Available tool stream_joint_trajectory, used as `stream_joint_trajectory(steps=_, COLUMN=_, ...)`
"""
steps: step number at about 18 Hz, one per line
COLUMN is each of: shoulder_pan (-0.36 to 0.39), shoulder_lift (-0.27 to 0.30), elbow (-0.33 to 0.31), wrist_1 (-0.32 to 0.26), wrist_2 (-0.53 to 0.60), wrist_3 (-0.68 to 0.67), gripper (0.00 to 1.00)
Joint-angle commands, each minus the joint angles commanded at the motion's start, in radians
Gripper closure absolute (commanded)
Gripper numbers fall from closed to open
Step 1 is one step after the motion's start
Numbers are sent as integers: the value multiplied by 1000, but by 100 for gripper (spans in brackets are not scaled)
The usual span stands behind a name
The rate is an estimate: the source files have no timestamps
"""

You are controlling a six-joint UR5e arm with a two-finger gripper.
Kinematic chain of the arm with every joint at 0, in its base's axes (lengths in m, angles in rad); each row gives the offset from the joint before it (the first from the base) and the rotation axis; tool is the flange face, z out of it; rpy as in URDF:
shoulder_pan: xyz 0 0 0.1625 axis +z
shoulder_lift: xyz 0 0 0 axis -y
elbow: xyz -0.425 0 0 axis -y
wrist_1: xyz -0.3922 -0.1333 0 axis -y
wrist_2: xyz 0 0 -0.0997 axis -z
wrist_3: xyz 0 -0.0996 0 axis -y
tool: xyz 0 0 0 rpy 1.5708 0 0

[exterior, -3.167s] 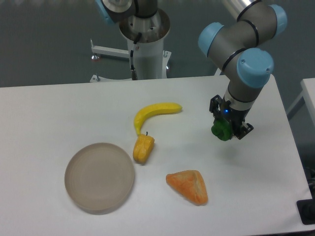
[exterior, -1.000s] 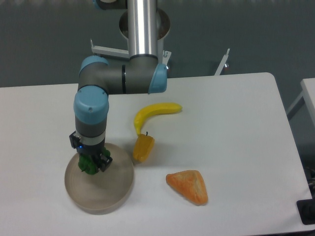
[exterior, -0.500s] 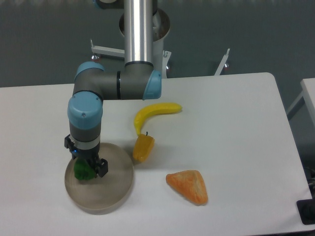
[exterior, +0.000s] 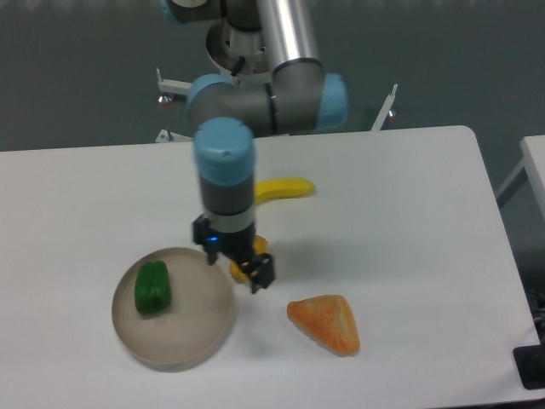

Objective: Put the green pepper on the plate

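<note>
Camera view, nearest first: the wedge (exterior: 324, 323) lies below and to the image-right of the pincer (exterior: 241, 264), apart from it. The plate (exterior: 203, 341) sits just to the image-left of the pincer, and the pepper (exterior: 152, 288) rests on it, toward the plate's far-left part, lying free with nothing touching it. The pincer itself hangs high by the plate's right rim, directly in front of the yellow pepper (exterior: 259, 246), which shows only as scraps of yellow around the fingers; it holds nothing that can be made out, but how wide the jaws stand cannot be told from this angle. Behind the pincer, partly hidden by the wrist, the banana (exterior: 285, 188) curves across the table (exterior: 409, 213). By the look of it the placing is done — the pepper is inside the rim and stable — so what remains is a clean retreat. That calls for staying high during any sideways travel, since the fingers are well above the yellow pepper and the plate's edge, and a low swing could knock either one — or jolt the plate and roll the pepper.
</note>
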Motion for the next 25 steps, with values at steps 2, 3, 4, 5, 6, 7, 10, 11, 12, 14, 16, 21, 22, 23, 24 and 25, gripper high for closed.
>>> stream_joint_trajectory(steps=2, shoulder_pan=37, shoulder_lift=9, elbow=2, wrist_1=-50, wrist_2=8, wrist_3=70, gripper=0)
stream_joint_trajectory(steps=3, shoulder_pan=55, shoulder_lift=14, elbow=2, wrist_1=-75, wrist_2=9, wrist_3=115, gripper=0)
stream_joint_trajectory(steps=4, shoulder_pan=77, shoulder_lift=17, elbow=3, wrist_1=-93, wrist_2=9, wrist_3=159, gripper=0)
stream_joint_trajectory(steps=5, shoulder_pan=101, shoulder_lift=24, elbow=2, wrist_1=-106, wrist_2=9, wrist_3=207, gripper=0)
stream_joint_trajectory(steps=6, shoulder_pan=123, shoulder_lift=28, elbow=2, wrist_1=-115, wrist_2=9, wrist_3=257, gripper=0)
stream_joint_trajectory(steps=7, shoulder_pan=143, shoulder_lift=29, elbow=0, wrist_1=-118, wrist_2=11, wrist_3=307, gripper=0)
stream_joint_trajectory(steps=10, shoulder_pan=207, shoulder_lift=49, elbow=-14, wrist_1=-201, wrist_2=11, wrist_3=483, gripper=0)
stream_joint_trajectory(steps=11, shoulder_pan=222, shoulder_lift=52, elbow=-32, wrist_1=-196, wrist_2=11, wrist_3=511, gripper=0)
stream_joint_trajectory(steps=12, shoulder_pan=248, shoulder_lift=58, elbow=-53, wrist_1=-193, wrist_2=9, wrist_3=523, gripper=0)
stream_joint_trajectory(steps=14, shoulder_pan=270, shoulder_lift=86, elbow=-83, wrist_1=-189, wrist_2=9, wrist_3=539, gripper=0)
stream_joint_trajectory(steps=16, shoulder_pan=267, shoulder_lift=83, elbow=-92, wrist_1=-184, wrist_2=11, wrist_3=548, gripper=0)
stream_joint_trajectory(steps=21, shoulder_pan=258, shoulder_lift=74, elbow=-91, wrist_1=-183, wrist_2=37, wrist_3=543, gripper=0)
stream_joint_trajectory(steps=22, shoulder_pan=258, shoulder_lift=74, elbow=-91, wrist_1=-183, wrist_2=47, wrist_3=543, gripper=0)
stream_joint_trajectory(steps=23, shoulder_pan=256, shoulder_lift=74, elbow=-91, wrist_1=-184, wrist_2=49, wrist_3=545, gripper=0)
stream_joint_trajectory(steps=24, shoulder_pan=256, shoulder_lift=74, elbow=-91, wrist_1=-184, wrist_2=49, wrist_3=545, gripper=0)
stream_joint_trajectory(steps=25, shoulder_pan=256, shoulder_lift=74, elbow=-91, wrist_1=-184, wrist_2=49, wrist_3=543, gripper=0)
